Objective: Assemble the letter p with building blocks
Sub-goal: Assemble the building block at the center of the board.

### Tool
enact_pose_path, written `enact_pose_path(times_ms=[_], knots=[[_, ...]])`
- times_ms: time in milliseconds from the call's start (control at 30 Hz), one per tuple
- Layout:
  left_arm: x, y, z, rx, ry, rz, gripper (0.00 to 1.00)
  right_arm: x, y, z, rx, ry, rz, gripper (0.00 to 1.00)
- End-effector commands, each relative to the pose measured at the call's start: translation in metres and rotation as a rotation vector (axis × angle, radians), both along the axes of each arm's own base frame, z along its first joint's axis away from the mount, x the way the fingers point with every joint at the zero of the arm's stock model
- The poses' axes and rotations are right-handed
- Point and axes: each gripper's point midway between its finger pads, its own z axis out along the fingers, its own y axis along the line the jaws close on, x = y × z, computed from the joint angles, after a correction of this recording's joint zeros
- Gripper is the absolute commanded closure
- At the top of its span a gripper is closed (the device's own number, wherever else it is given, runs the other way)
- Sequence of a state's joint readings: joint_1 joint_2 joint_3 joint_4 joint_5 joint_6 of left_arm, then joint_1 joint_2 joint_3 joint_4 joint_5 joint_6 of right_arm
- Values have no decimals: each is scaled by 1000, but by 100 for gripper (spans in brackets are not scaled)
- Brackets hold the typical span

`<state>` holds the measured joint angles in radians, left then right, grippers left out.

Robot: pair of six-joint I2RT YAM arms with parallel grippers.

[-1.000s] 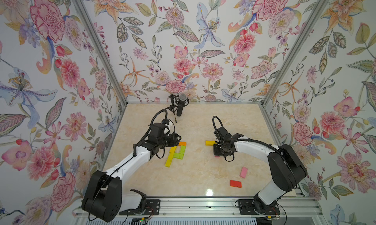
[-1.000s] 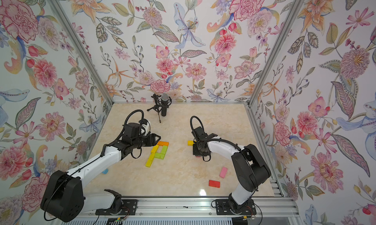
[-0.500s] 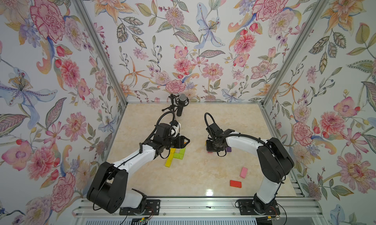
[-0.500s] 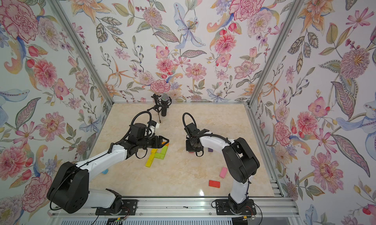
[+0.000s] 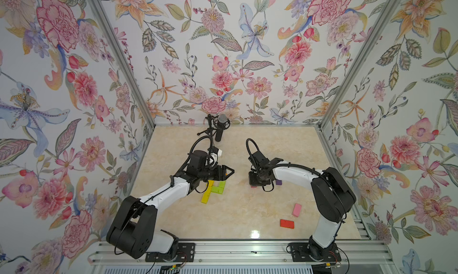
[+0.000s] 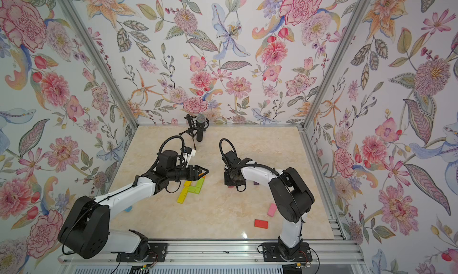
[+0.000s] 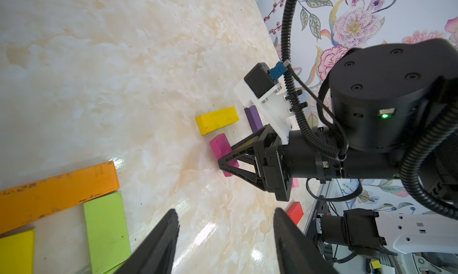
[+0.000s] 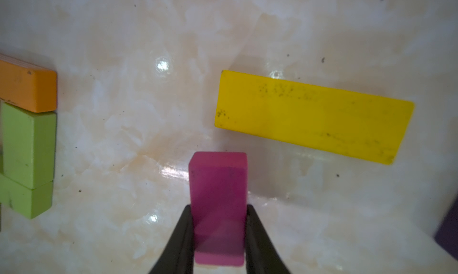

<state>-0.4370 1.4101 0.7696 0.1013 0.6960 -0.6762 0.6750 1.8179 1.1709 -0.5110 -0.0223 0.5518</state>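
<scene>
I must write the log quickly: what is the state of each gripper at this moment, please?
Left gripper: open, holding nothing.
Right gripper: closed on the magenta block.

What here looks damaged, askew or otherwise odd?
Nothing is spilled or broken. Only wear stands out: the orange bar has scraped paint along its edges, and the loose yellow block carries dark specks. The magenta block sits straight in the right gripper.

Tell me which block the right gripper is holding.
The magenta block: the right gripper is shut on it. The yellow block beside it, the orange block and the lime green blocks lie free on the table.
</scene>
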Motion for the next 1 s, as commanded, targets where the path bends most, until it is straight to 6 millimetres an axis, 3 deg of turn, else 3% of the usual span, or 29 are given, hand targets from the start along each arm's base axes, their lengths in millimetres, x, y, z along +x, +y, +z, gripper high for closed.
enact_pose_path(times_ms=[0,433,967], knots=[[1,10,4,18,-23,19,37,-9,-2,-9,-21,35,-25,97],[8,53,7,34,-37,93,36,-14,-9,-28,-58,56,-85,93],[8,54,7,37,-39,87,36,-10,-8,-38,-70,74,-114,84]])
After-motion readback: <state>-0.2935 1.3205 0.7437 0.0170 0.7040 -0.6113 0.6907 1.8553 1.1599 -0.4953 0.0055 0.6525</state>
